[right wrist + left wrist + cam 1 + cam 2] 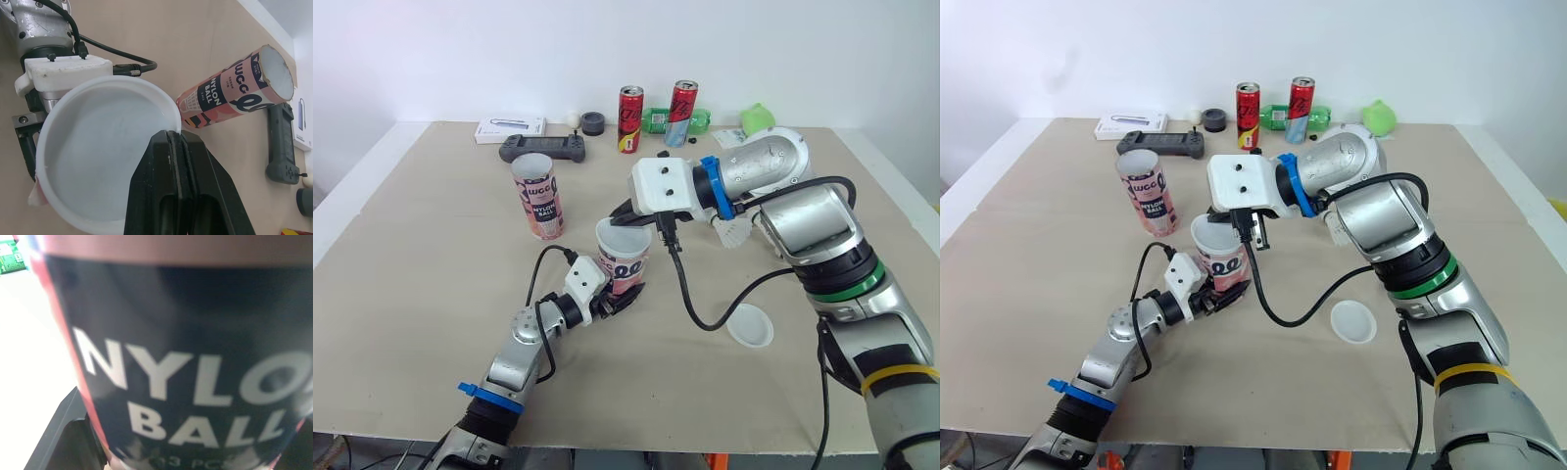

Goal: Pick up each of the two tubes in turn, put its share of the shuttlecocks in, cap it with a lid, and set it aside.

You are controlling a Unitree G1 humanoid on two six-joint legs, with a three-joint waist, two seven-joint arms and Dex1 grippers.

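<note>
My L pincer gripped the tube on the worktop; my R pincer pinched a lid over its mouth. 2nd tube stood behind, spare lid loose. Approx halfway, I'd judge.

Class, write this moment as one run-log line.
left gripper: shut on tube | right gripper: holding lid over tube mouth | second tube: upright behind | spare lid: lying on table

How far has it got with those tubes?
Nothing clearly finished. In hand: the left tool holds the near tube while the right tool sets a lid on it. Left: the far tube, a spare lid and a loose shuttlecock wait on the table.
</note>
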